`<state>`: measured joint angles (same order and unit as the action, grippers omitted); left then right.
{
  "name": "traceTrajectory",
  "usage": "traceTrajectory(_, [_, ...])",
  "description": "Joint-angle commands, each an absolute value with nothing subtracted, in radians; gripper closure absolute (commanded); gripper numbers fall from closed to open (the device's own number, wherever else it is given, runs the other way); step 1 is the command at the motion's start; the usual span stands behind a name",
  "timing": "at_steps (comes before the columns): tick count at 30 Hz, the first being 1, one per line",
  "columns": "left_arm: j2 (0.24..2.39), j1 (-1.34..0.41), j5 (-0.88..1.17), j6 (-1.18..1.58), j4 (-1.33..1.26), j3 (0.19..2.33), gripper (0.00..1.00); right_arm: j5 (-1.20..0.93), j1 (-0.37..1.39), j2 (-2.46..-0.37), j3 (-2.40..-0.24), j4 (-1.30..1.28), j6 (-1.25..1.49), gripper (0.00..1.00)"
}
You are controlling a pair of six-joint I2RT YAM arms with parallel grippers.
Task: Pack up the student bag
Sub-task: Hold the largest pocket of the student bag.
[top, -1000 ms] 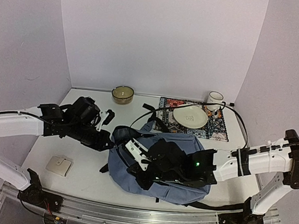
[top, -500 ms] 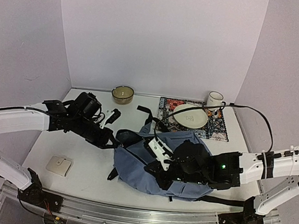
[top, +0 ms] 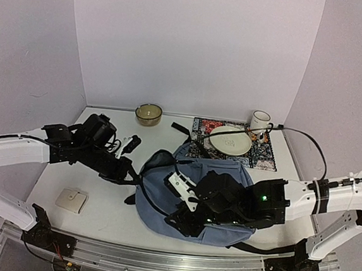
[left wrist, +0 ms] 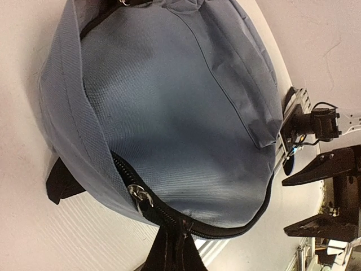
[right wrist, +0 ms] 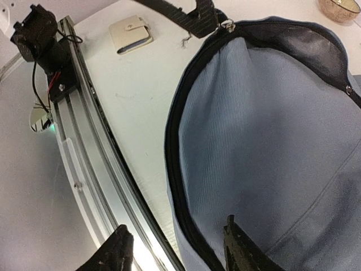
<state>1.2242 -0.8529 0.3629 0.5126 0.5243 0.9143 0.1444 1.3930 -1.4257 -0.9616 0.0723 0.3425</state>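
The student bag (top: pixel 193 174) is a blue-grey backpack lying flat in the middle of the table; it fills the left wrist view (left wrist: pixel 169 113). My left gripper (top: pixel 128 175) is at the bag's left end, shut on a black fabric tab (left wrist: pixel 169 248) beside the zipper pull (left wrist: pixel 138 195). My right gripper (top: pixel 179 219) hovers over the bag's near left edge, open. Its fingertips (right wrist: pixel 115 251) stand apart, one over the table rail and one over the blue fabric (right wrist: pixel 271 141), with the black zipper line (right wrist: pixel 175 169) between them. Nothing is gripped there.
A cream wallet (top: pixel 72 199) lies near the front left, also in the right wrist view (right wrist: pixel 131 35). At the back stand a bowl (top: pixel 148 113), a plate (top: pixel 230 140) on a patterned mat (top: pixel 265 157), and a mug (top: pixel 260 121). A metal rail (right wrist: pixel 84 141) runs along the near edge.
My right gripper was shut on the bag and now stands open, its hold let go. The bag first shifted right, then back left, and the left gripper followed with the tab.
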Motion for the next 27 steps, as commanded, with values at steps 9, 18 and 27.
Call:
traceTrajectory(9, [1.166, -0.974, 0.423, 0.634, 0.416, 0.910, 1.00, 0.231, 1.395, -1.656, -1.210, 0.143, 0.482, 0.40])
traceTrajectory(18, [1.150, -0.999, 0.387, 0.633, 0.417, 0.942, 1.00, 0.226, 1.395, -1.746, -1.246, 0.137, 0.478, 0.51])
traceTrajectory(27, [1.221, -0.996, 0.184, 0.575, 0.553, 1.037, 1.00, 0.140, 1.406, -1.704, -1.200, 0.121, 0.440, 1.00])
